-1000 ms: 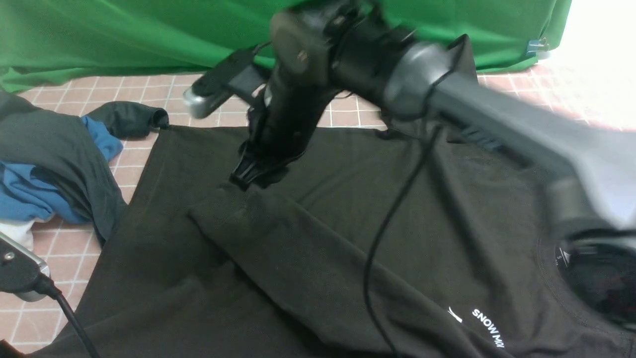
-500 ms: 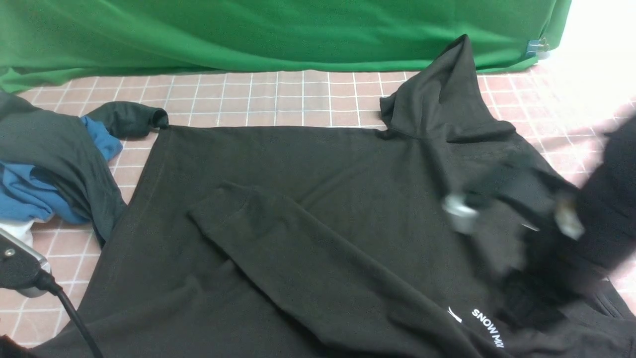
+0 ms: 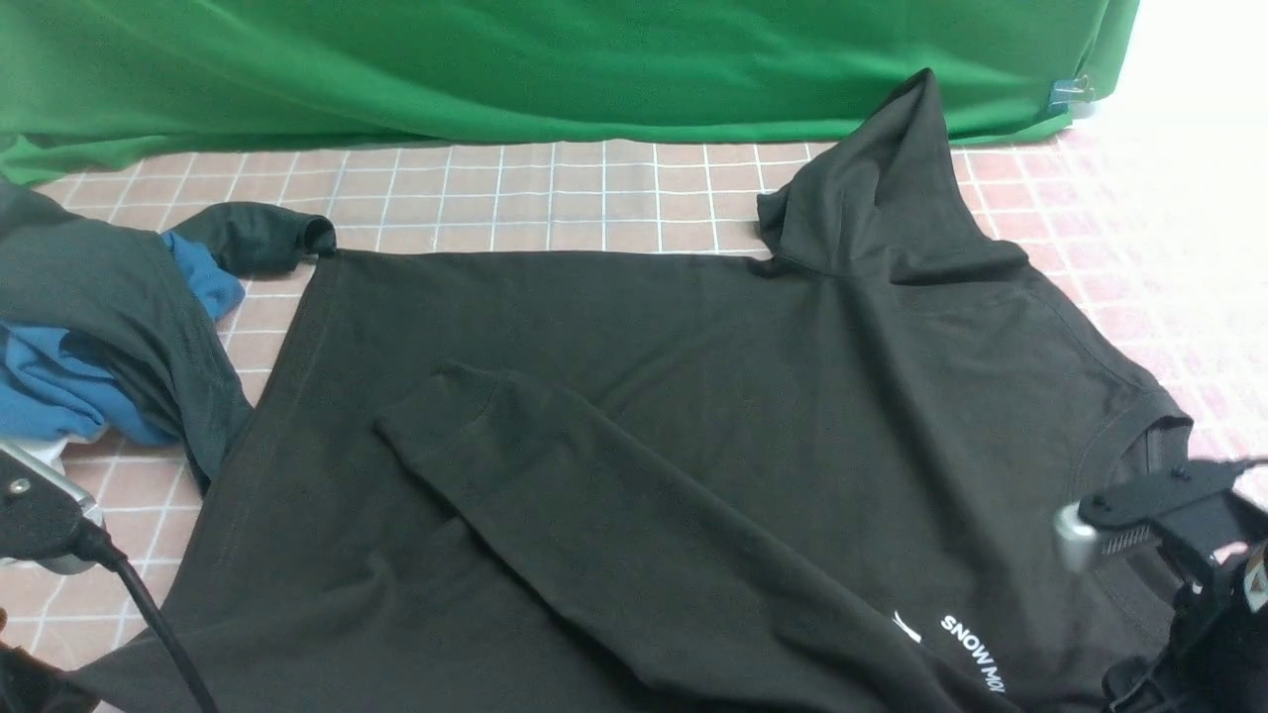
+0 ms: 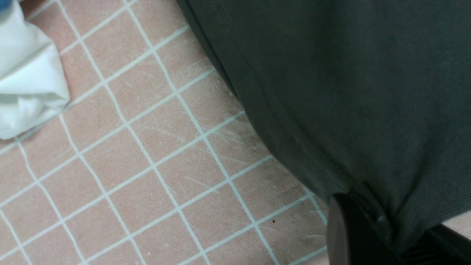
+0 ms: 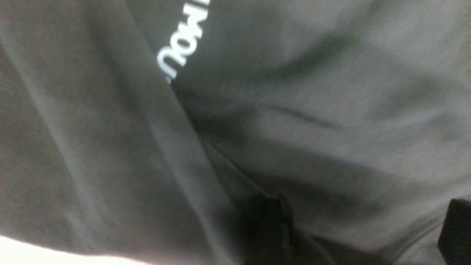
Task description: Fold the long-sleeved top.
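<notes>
Now black top [image 3: 693, 396] lies flat on tiles [image 3: 555, 198].
Left gripper [image 4: 386, 239] pinches its hem; right gripper [image 5: 364, 224], fingers spread wide, hangs above it.

White "SNOW MO" lettering [image 3: 973, 654] (rest not visible) beside small logo [image 3: 906, 626], on black long-sleeved top [image 3: 693, 356].

Left black two-finger gripper [image 4: 390, 239]: jaws clamped together, hem of plain black soft-knit long-sleeved top [image 4: 349, 92] pinched between them. Left black bar-shaped wrist camera with silver end [image 3: 45, 515] at near left edge of front view, black cable [image 3: 149, 624] hanging from it. Right black two-finger gripper [image 5: 364, 228]: jaws spread wide, empty, held close above cloth. Right wrist camera [image 3: 1154, 500] at near right corner, silver end toward robot's left; arm body below it blurred.
</notes>
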{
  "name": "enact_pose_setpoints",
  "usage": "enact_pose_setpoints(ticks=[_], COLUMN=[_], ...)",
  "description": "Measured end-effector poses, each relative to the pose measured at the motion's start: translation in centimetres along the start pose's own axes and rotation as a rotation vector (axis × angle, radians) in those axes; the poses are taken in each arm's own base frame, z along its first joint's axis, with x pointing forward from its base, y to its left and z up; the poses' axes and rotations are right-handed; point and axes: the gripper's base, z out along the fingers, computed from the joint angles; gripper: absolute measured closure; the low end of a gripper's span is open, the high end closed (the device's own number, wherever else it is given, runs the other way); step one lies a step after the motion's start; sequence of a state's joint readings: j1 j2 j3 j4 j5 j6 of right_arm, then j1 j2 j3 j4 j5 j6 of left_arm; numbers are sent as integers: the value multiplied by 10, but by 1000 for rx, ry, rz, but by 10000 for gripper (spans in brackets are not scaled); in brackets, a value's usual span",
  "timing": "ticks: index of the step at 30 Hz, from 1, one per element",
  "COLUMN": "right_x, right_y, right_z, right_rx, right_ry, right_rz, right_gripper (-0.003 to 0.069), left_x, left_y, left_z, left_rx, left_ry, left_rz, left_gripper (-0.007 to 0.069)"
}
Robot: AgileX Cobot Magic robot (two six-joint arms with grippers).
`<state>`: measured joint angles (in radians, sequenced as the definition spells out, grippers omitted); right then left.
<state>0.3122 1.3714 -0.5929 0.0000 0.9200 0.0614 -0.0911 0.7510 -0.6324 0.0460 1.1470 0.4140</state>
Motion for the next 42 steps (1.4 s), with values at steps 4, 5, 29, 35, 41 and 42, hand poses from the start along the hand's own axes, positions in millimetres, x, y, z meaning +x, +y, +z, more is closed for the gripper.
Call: enact_pose_setpoints(ticks=[4, 5, 29, 35, 41, 42], right_x=[3, 3, 36, 42, 39, 34], right_y=[1, 1, -1, -3, -3, -3], right_z=[11, 11, -13, -13, -19, -24], right_rx=[-7, -8, -6, 13, 25, 24], right_ry=[44, 43, 192, 204, 195, 172], right_rz=[-5, -7, -13, 2, 28, 38], right_gripper=[102, 117, 604, 546, 202, 165], left_x=[-1, -1, 5, 9, 14, 15], left_y=[-2, -2, -4, -6, -8, -8], left_z=[0, 0, 0, -6, -13, -14], left_rx=[18, 21, 45, 29, 9, 8], left_ry=[-8, -9, 54, 20, -24, -28], left_rz=[-9, -11, -8, -9, -11, -11], left_gripper=[575, 575, 575, 575, 575, 575])
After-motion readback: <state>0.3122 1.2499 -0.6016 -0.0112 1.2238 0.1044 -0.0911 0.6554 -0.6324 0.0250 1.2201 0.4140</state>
